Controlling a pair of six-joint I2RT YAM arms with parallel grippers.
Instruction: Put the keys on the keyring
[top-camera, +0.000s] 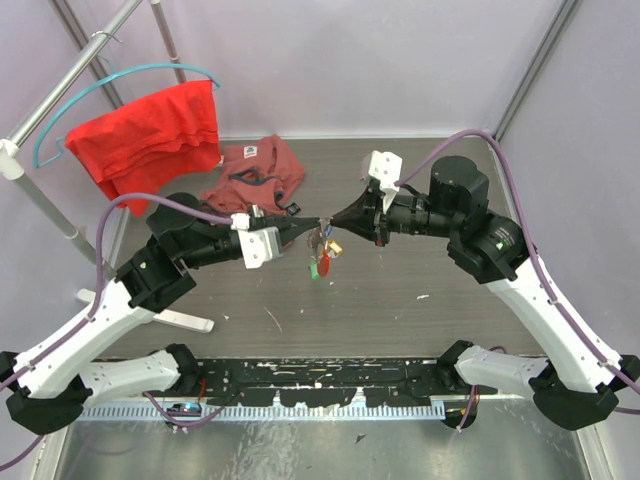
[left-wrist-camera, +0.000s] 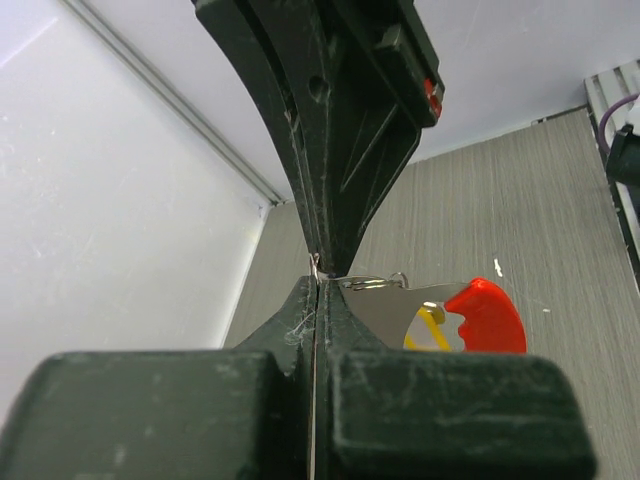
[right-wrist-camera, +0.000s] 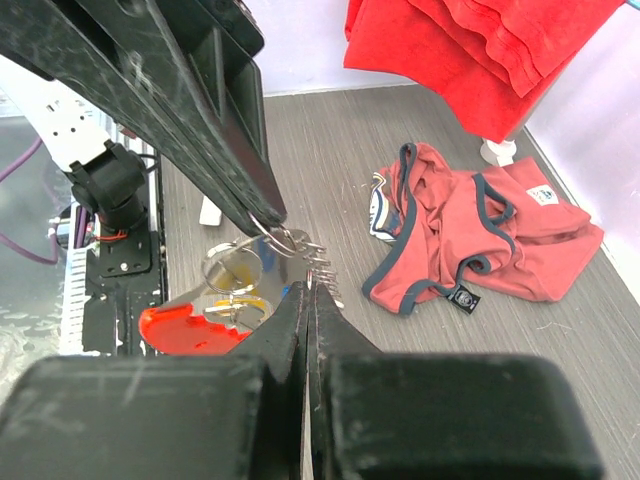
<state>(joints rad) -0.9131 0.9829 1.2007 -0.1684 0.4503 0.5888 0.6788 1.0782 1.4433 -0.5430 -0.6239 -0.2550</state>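
Both grippers meet tip to tip above the middle of the table. My left gripper (top-camera: 314, 222) is shut on the thin silvery wire of the keyring (right-wrist-camera: 290, 240). My right gripper (top-camera: 335, 223) is shut on the same wire a little way along, and the coils are pulled apart between the two tips. Below them hang the red oval tag (top-camera: 324, 265) and the keys (top-camera: 320, 248). A yellow key head (left-wrist-camera: 428, 330) shows beside the red tag (left-wrist-camera: 490, 318) in the left wrist view. A second ring (right-wrist-camera: 232, 270) dangles above the tag (right-wrist-camera: 190, 328).
A red cloth (top-camera: 150, 135) hangs on a teal hanger from a rack (top-camera: 45, 205) at the back left; the rack's white foot (top-camera: 185, 320) lies by the left arm. A faded red garment (top-camera: 255, 175) lies crumpled behind the grippers.
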